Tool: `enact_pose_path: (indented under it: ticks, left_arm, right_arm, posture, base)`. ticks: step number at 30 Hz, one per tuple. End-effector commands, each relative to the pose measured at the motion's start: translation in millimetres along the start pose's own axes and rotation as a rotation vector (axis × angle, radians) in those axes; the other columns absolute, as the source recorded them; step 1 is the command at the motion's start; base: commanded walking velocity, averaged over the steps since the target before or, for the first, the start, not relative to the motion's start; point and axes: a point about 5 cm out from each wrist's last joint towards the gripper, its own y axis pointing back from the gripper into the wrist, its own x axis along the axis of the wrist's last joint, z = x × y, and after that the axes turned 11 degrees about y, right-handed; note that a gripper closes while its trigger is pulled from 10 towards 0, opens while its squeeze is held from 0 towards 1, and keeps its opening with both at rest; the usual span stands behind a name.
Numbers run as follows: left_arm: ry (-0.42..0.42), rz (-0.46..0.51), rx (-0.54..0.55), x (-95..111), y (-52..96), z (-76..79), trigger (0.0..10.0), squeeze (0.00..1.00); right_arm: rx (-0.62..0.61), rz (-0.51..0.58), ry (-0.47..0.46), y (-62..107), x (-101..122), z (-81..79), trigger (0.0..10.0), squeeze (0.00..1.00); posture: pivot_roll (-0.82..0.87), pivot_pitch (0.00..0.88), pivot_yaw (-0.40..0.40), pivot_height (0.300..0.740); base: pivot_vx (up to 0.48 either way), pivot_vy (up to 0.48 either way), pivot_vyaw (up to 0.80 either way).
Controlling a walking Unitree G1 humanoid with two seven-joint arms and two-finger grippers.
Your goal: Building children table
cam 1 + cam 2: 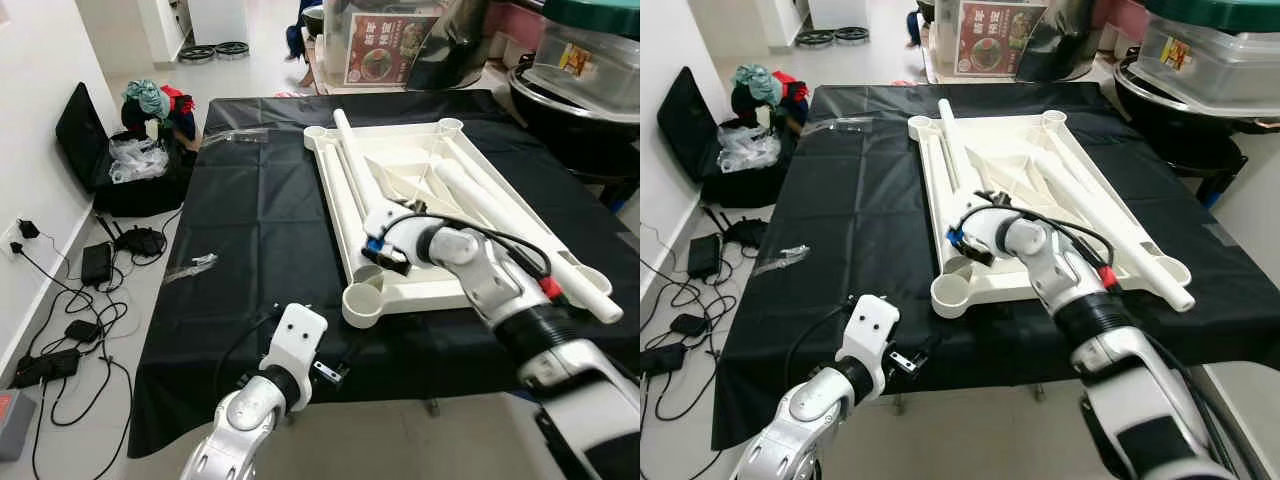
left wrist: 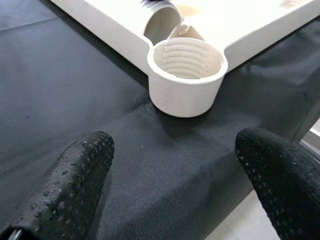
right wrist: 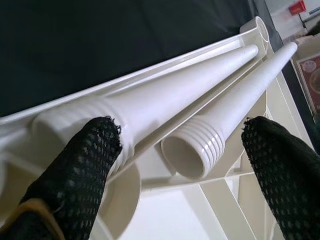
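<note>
A white plastic tabletop (image 1: 331, 193) lies upside down on a black cloth (image 1: 250, 230). Several white legs lie loose inside it: one along its left rim (image 1: 350, 155) and others on the right (image 1: 520, 235). My right gripper (image 1: 384, 252) hovers open over the near left part of the tabletop. In the right wrist view its fingers (image 3: 90, 155) straddle the threaded end of one leg (image 3: 192, 150), with a second leg (image 3: 165, 102) beside it. My left gripper (image 2: 175, 150) is open low at the table's front edge, facing the tabletop's threaded corner socket (image 2: 187, 70), a short way off.
Clear plastic wrappers (image 1: 192, 268) lie on the cloth at the left. On the floor to the left are a black bag (image 1: 95, 150), cables and power adapters (image 1: 95, 262). Large pots and a container (image 1: 580, 60) stand at the back right. The table's front edge (image 1: 400, 385) is close.
</note>
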Motion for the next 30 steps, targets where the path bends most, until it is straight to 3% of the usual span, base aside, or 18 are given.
enact_pose_path:
  ticks: [1, 11, 30]
  left_arm:
    - [-0.012, -0.018, 0.002, -2, 1.7, -1.6, 10.0, 0.00]
    - [-0.023, -0.021, 0.004, -1, 0.3, -3.3, 10.0, 0.00]
    - [-0.026, -0.020, 0.008, 0, 0.5, -3.8, 10.0, 0.00]
  right_arm:
    - [0.075, 0.002, 0.013, 3.0, 3, -8.9, 10.0, 0.00]
    - [0.095, 0.041, 0.044, 14.6, 18, -9.4, 10.0, 0.00]
    - [0.062, -0.036, 0.124, 8.9, 18, -26.4, 10.0, 0.00]
  posture:
    - [0.11, 0.099, -0.030, 0.740]
    - [0.10, 0.094, -0.020, 0.740]
    - [0.10, 0.106, -0.022, 0.740]
  base:
    - [0.000, 0.000, 0.00]
    - [0.000, 0.000, 0.00]
    - [0.000, 0.000, 0.00]
